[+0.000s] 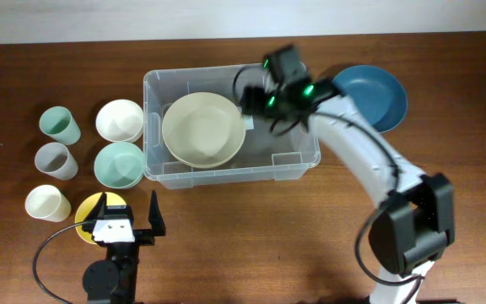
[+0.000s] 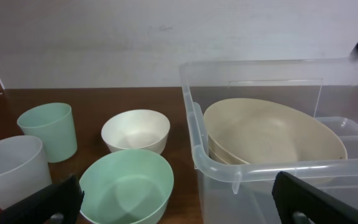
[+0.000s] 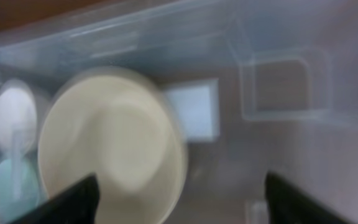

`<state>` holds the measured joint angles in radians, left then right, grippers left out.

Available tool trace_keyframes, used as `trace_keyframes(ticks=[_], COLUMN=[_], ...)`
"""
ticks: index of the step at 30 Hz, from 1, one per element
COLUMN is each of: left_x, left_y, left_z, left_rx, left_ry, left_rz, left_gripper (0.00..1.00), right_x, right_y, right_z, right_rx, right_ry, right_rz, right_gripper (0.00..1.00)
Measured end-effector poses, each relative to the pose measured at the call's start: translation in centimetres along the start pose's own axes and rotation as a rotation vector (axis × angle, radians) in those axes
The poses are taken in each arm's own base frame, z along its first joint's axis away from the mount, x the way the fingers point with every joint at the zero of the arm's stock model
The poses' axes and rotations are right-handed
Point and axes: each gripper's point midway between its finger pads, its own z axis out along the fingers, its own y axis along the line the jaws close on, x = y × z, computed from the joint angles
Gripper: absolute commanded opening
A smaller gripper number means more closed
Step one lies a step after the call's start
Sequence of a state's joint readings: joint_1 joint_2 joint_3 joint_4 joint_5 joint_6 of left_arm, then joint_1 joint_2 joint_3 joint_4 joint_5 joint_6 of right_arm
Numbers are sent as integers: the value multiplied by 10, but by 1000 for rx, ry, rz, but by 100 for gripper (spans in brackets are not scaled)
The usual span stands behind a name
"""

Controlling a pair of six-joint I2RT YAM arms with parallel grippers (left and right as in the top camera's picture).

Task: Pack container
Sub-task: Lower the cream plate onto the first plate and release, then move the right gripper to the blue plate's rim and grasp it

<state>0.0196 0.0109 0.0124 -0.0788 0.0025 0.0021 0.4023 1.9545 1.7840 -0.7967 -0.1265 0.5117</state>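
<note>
Clear plastic container (image 1: pixel 226 172), mouth up, long axis left-right from overhead

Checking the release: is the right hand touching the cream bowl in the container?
Cannot tell. Right wrist view is blurred; overhead, the right hand covers the edge of the cream bowl, hiding any gap.

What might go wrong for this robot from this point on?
The cream bowl seems to lean against the wall of the container, so dishes stacked on it may slide. The mint bowl, white bowl and green cup stand close together; the open left fingers may knock a neighbour reaching in.
</note>
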Motion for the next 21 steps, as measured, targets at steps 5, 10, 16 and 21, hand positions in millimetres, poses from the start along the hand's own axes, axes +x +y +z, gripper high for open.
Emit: trace_keyframes(ticks=[5, 10, 16, 21], left_x=[0, 0, 0, 0], left_y=[0, 0, 0, 0], left_z=[0, 0, 0, 0], left_rx=[0, 0, 0, 0], left_ry=[0, 0, 0, 0], left_rz=[0, 0, 0, 0], left_gripper=[99, 99, 99, 99], right_x=[-93, -113, -89, -73], right_y=[-48, -150, -264, -301], right_z=[-116, -201, -212, -146], right_rx=[165, 344, 440, 387], right_ry=[-231, -327, -250, -133], right_rz=[60, 294, 552, 563], right_gripper=[93, 97, 96, 96])
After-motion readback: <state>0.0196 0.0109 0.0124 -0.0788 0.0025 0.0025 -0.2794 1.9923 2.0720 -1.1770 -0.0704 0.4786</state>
